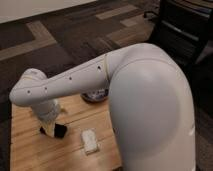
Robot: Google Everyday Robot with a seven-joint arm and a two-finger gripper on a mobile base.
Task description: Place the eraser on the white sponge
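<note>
**HANDLING NOTE: ERASER PICK-UP AND TRANSFER TO WHITE SPONGE**

**Position of parts.** The eraser [61,131] lies flat on the wooden bench [27,152], towards its left side. The white sponge [90,141] lies flat on the same bench, just to the right of the eraser and slightly nearer the camera. The two are near each other but not touching. Nothing lies on the sponge.

**State of the hand.** The hand [50,130] is held over the left end of the eraser, wrist pointing down, well above bench level. Its fingers stand spread. The eraser appears to rest on the bench and is not lifted.

**Expected handling.** The eraser is a thin, dark, rigid block. It is probably light and will not deform under the fingers. Its smooth faces may slip, and its low profile leaves little edge to catch.

**Grip location.** Take hold across the two long edges, near the middle of the length. A grip at one end is likely to let the block tilt or swing on lifting. Bring the fingertips close to the bench surface before closing.

**Placement caution.** The sponge looks soft and light, so it may shift or compress under contact. Lower the eraser flat and centred, then release.
</note>
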